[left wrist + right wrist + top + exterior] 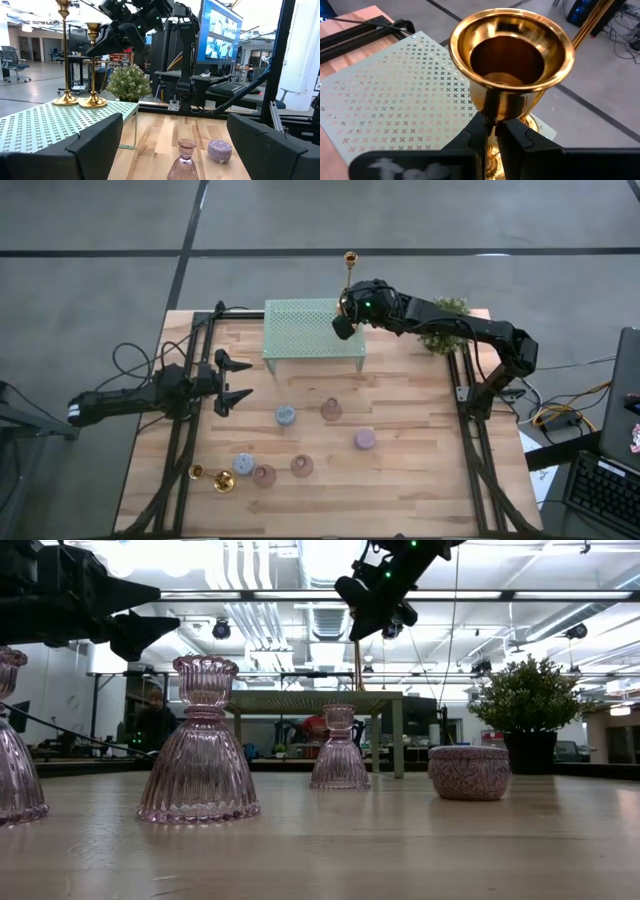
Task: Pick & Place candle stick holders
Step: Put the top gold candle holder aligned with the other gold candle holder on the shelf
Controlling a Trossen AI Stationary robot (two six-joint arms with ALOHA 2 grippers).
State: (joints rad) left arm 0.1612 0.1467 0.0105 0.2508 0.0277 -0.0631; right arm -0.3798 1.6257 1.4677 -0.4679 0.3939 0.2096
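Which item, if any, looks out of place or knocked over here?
One gold candlestick stands upright near the table's front left corner, beside the blue holder, while two others stand upright on the green rack. The right claw grips the shorter candlestick there; the left claw waits open.
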